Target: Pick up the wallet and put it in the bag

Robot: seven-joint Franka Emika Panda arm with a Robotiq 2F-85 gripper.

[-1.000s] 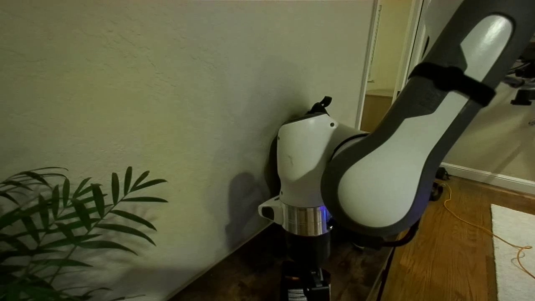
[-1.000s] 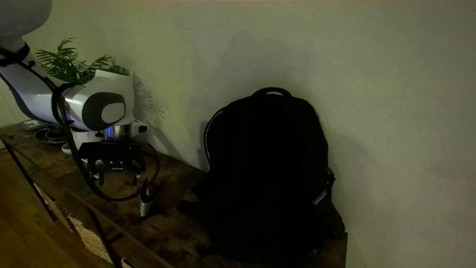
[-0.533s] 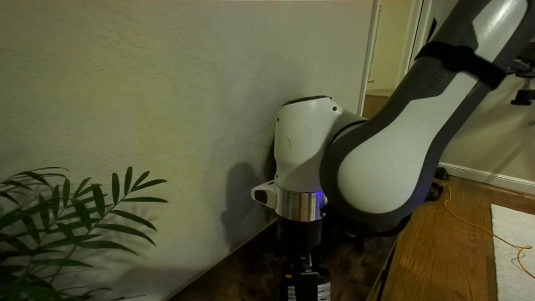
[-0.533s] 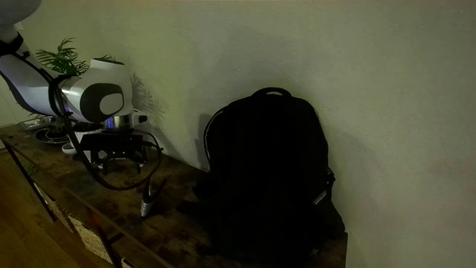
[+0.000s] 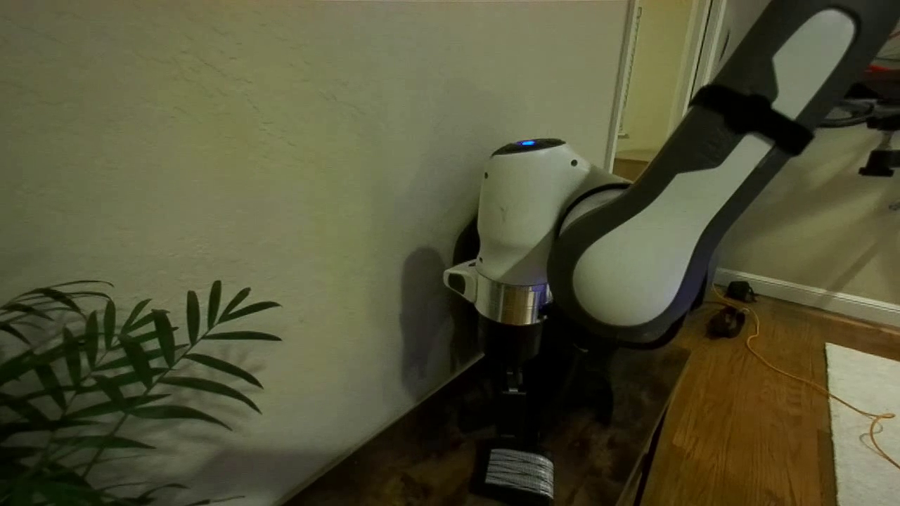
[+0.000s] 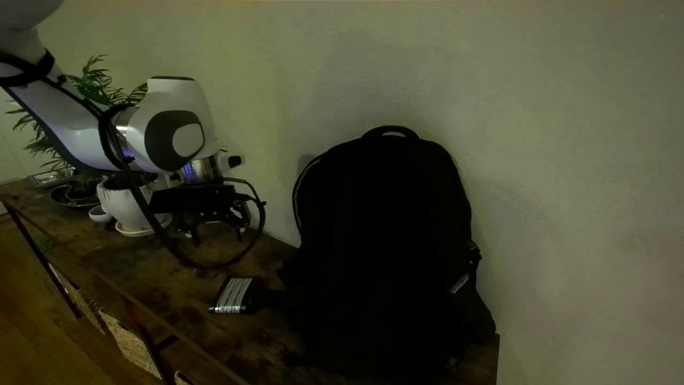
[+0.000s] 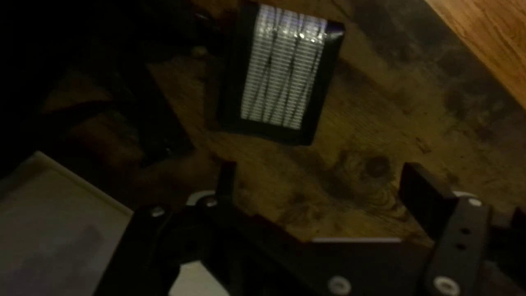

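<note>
The wallet (image 6: 233,295) lies on the dark wooden table beside the bag, its pale striped face up. In the wrist view the wallet (image 7: 283,74) is beyond the fingertips, touched by neither. My gripper (image 7: 318,176) stands wide open, with only tabletop seen between its fingers. An exterior view has the gripper (image 6: 217,235) raised behind the wallet, left of the bag. Below the gripper (image 5: 513,414), the wallet (image 5: 519,472) also shows near the lower edge. Tall and black, the bag (image 6: 385,256) leans on the wall; its opening cannot be made out.
A potted plant (image 6: 128,203) with a small white bowl (image 6: 99,214) stands at the table's far end. The wall (image 6: 577,160) runs close behind the bag. Dark straps (image 7: 164,123) trail over the tabletop. A cable (image 6: 262,214) loops out from the wrist.
The wallet stood tilted on its edge and has tipped over flat. My gripper has risen and shifted toward the bag, staying open. The bag has not moved.
</note>
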